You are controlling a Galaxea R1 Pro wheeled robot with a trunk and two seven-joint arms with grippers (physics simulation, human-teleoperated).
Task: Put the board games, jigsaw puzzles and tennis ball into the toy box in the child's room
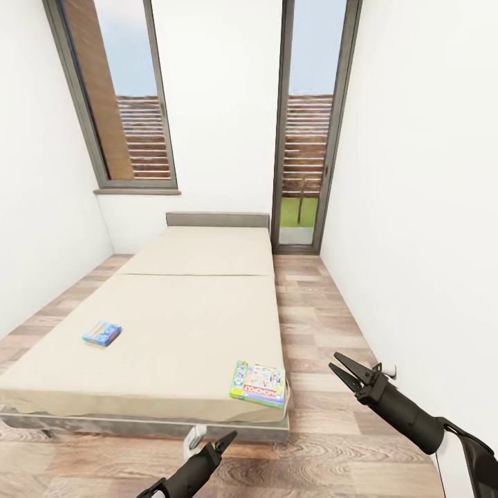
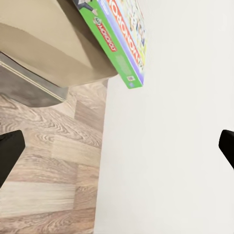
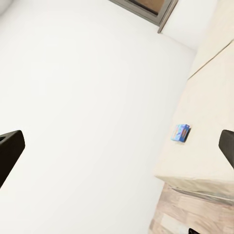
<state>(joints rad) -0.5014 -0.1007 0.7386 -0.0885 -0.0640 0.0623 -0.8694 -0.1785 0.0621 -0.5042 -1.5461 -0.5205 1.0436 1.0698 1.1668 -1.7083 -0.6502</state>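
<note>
Two board games lie flat on the bed.
You see the Monopoly box at the near right corner, one edge overhanging the mattress. You see the small blue box near the left edge, well apart from it.

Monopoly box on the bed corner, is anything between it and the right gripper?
Nothing visible. The Monopoly box lies at the bed's near corner, and the open right gripper hovers beside it over bare floor.

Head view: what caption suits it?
Two board games wait on the bed as both open grippers approach.
</note>
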